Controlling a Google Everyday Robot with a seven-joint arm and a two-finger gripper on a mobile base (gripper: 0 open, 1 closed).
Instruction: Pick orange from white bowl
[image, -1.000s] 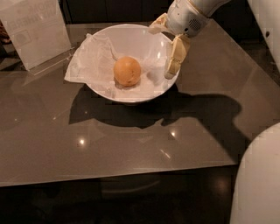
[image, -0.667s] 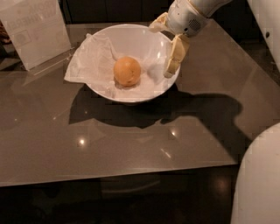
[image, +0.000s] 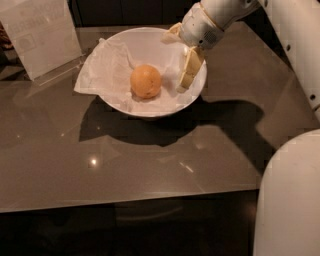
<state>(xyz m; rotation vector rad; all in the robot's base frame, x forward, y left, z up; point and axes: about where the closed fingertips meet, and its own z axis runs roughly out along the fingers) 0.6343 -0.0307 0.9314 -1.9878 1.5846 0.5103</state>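
Note:
The orange (image: 146, 81) lies in the middle of the white bowl (image: 196, 94), on crumpled white paper (image: 105, 70) that lines the bowl and hangs over its left rim. My gripper (image: 175, 59) is open and empty, and reaches in from the upper right over the bowl's right side. One yellowish finger (image: 189, 71) hangs inside the bowl just right of the orange. The other finger (image: 170, 33) is near the far rim. Neither finger touches the orange.
The bowl stands on a glossy grey-brown table (image: 125, 160). A clear sign holder with a white sheet (image: 41, 35) stands at the back left. My white arm (image: 295, 60) runs down the right side and my white body (image: 290, 195) fills the lower right corner.
My gripper has moved a little left and down into the bowl, closer to the orange. The orange and the bowl have not moved.

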